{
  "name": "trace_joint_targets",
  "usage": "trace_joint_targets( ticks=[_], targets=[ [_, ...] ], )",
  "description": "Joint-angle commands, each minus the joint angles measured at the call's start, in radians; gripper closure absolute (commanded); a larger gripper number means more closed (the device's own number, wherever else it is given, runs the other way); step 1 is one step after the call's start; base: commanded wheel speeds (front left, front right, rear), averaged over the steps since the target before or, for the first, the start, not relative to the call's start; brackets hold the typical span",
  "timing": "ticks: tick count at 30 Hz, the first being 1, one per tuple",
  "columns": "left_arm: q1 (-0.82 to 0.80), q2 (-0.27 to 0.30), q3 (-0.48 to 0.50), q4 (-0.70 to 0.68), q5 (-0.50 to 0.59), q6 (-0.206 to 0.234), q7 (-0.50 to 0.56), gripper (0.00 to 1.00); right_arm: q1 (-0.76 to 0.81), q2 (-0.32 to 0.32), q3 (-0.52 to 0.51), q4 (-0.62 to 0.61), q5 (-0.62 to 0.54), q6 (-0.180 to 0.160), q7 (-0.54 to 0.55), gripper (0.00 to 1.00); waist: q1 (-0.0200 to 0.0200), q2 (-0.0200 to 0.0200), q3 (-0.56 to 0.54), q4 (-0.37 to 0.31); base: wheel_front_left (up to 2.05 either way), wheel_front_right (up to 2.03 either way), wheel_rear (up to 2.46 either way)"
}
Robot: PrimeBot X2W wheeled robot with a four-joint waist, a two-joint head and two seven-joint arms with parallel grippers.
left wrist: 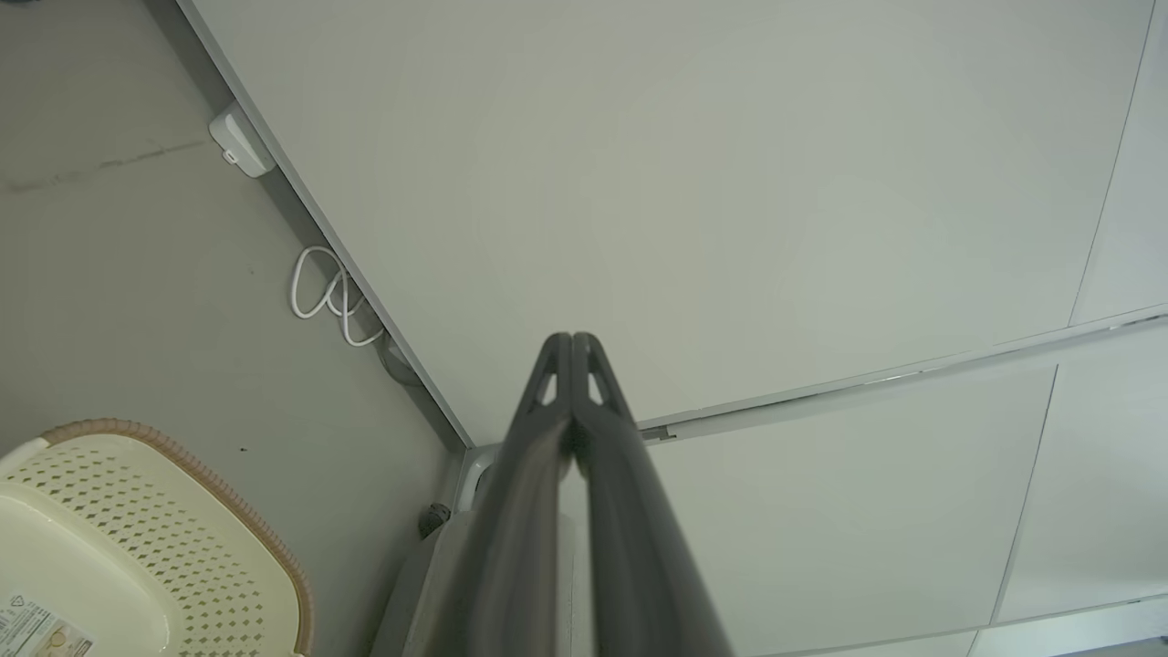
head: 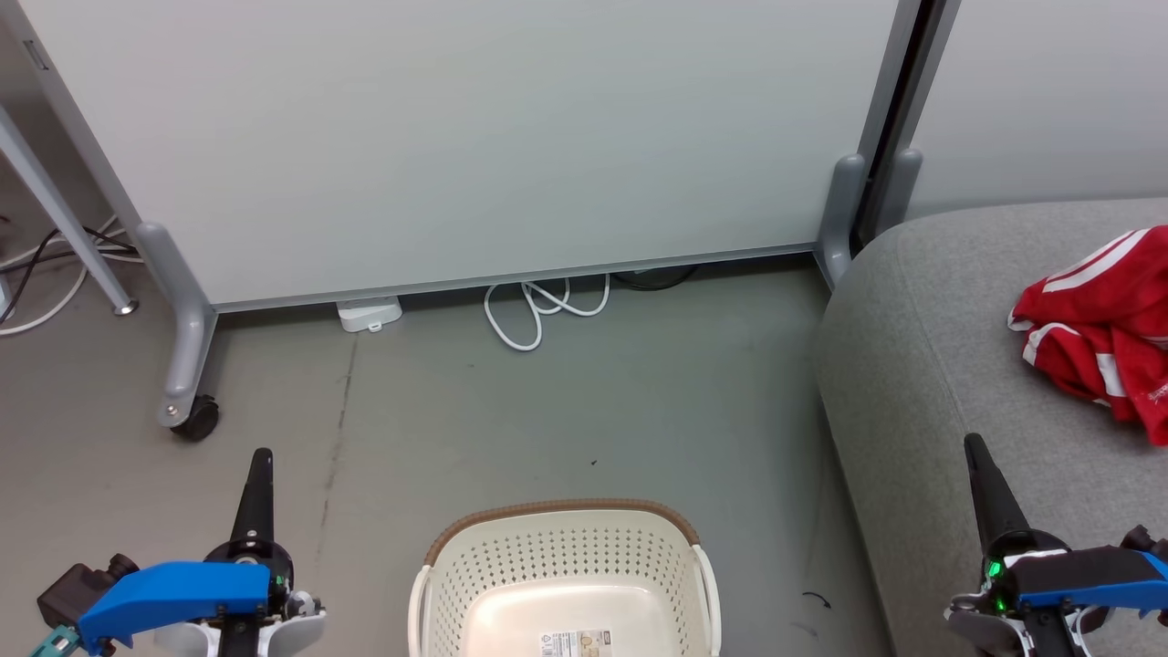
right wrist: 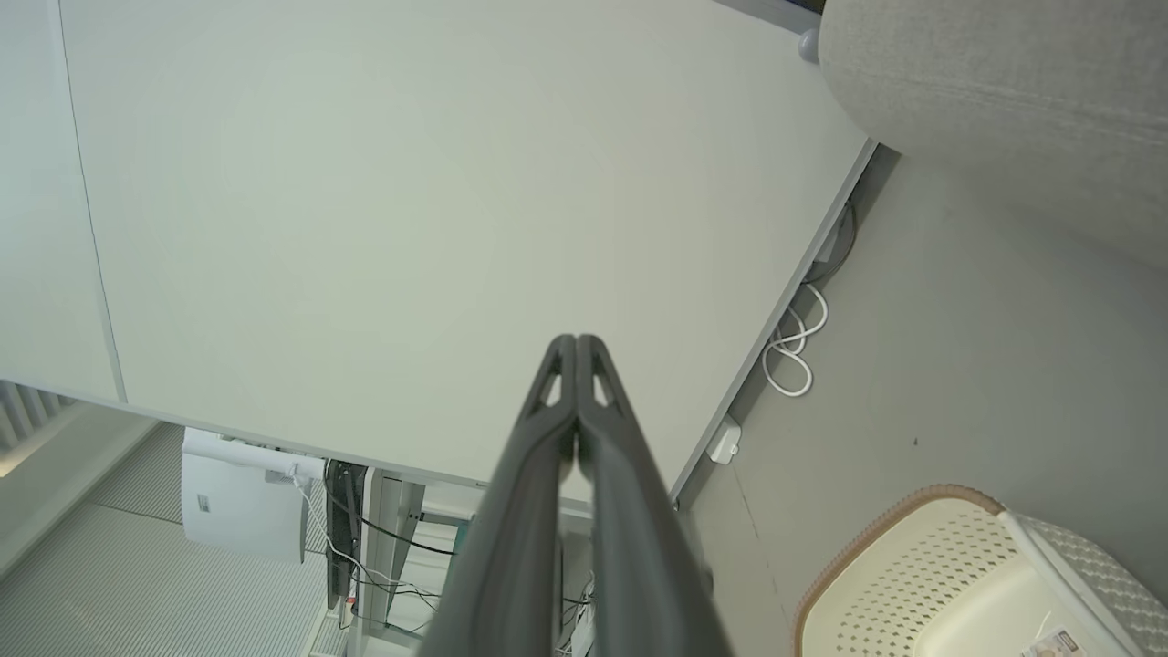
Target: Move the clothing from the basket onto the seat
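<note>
1. Both of my grippers sit closest: the left gripper (head: 261, 461) and the right gripper (head: 975, 452), each with its two fingers pressed together and holding nothing.
2. Between them stands the basket (head: 566, 506). What I can see of its floor is bare, and its near end is cut off.
3. Red clothing (head: 1109, 328) lies crumpled on the seat (head: 912, 383), to my right.
4. I judge it light, limp and a bit slippery. I'd pinch a raised fold, since flat cloth would likely slide from narrow fingertips.
</note>
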Motion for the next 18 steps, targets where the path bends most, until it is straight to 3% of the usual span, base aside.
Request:
trace_joint_targets(
  ticks=[1,18],
  targets=[
    [-0.024,0.0,0.006,-0.01,-0.024,-0.005,0.007,1.0,-0.02,0.0,-0.003,-0.009,0.028,0.001,0.009,1.0,0.0,0.0,0.001,-0.001,0.0,0.0,0.0],
    [-0.034,-0.002,0.025,-0.011,-0.151,-0.01,0.039,1.0,-0.029,0.001,-0.007,-0.009,0.159,0.001,0.041,1.0,0.0,0.0,0.006,-0.008,0.0,0.0,0.0]
  ],
)
